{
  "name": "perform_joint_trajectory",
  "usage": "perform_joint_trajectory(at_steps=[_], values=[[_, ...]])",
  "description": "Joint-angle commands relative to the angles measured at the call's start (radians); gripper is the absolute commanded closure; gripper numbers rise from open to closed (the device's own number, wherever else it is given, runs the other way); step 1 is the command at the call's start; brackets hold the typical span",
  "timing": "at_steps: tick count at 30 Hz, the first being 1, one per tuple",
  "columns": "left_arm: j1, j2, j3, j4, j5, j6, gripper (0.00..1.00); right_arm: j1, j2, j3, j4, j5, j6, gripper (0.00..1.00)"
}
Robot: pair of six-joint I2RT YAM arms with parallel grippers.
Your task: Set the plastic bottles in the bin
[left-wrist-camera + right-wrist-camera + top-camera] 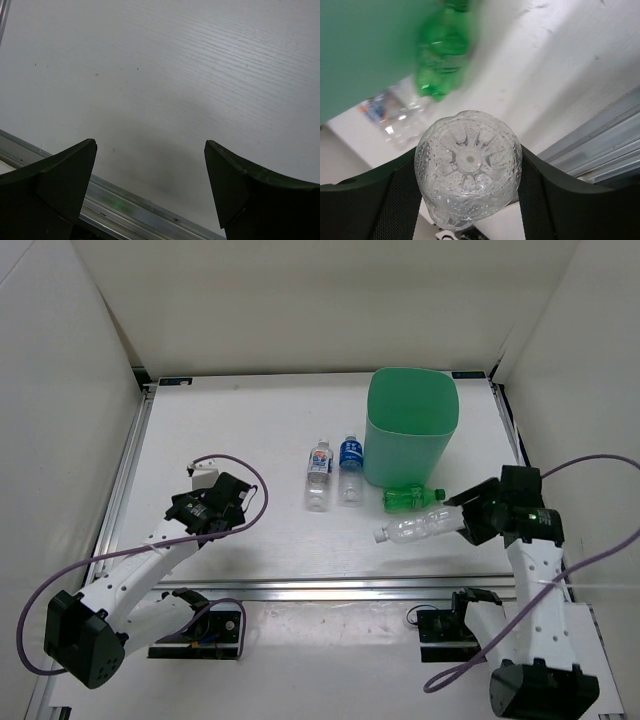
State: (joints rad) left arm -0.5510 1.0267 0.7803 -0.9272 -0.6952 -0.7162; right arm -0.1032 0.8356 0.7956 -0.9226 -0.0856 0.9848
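Note:
The mint-green bin (405,455) stands at the back right of the table; its wall (365,50) fills the right wrist view's upper left. A plain clear bottle (415,527) hangs in the air, angled in front of it, and my right gripper (462,520) is shut on its base end. In the right wrist view the dimpled bottle base (468,165) sits between both pads of that gripper (468,150). The green bottle (412,498) (442,55) lies by the bin's foot. A blue-label bottle (350,468) and a white-red-label bottle (318,475) lie left of the bin. My left gripper (205,512) (150,145) is open over bare table.
An aluminium rail (330,590) (125,205) runs along the table's near edge. White walls enclose the left, back and right sides. Purple cables loop beside both arms.

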Motion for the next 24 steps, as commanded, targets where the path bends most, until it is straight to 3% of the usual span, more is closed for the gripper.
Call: perform_joint_trajectory(at_steps=[1, 8, 13, 18, 21, 22, 24], values=[[0.005, -0.004, 0.002, 0.036, 0.000, -0.012, 0.00, 0.002, -0.044, 0.212, -0.114, 0.010, 0.014, 0.69], [0.005, 0.006, -0.009, 0.082, 0.010, 0.000, 0.00, 0.020, 0.164, 0.699, -0.059, 0.136, -0.082, 0.73], [0.005, 0.006, 0.000, 0.082, 0.020, 0.032, 0.00, 0.034, 0.460, 1.125, -0.015, 0.136, -0.230, 0.73], [0.005, 0.006, 0.025, 0.093, 0.045, 0.061, 0.00, 0.112, 0.709, 1.399, -0.005, 0.228, -0.330, 0.71], [0.005, 0.015, 0.046, 0.102, 0.066, 0.072, 0.00, 0.160, 0.786, 1.433, 0.027, 0.267, -0.409, 0.52], [0.005, 0.015, 0.047, 0.102, 0.066, 0.072, 0.00, 0.181, 0.798, 1.444, 0.037, 0.267, -0.431, 0.38], [0.005, 0.015, 0.056, 0.102, 0.066, 0.081, 0.00, 0.207, 0.827, 1.464, 0.051, 0.267, -0.484, 0.21]])
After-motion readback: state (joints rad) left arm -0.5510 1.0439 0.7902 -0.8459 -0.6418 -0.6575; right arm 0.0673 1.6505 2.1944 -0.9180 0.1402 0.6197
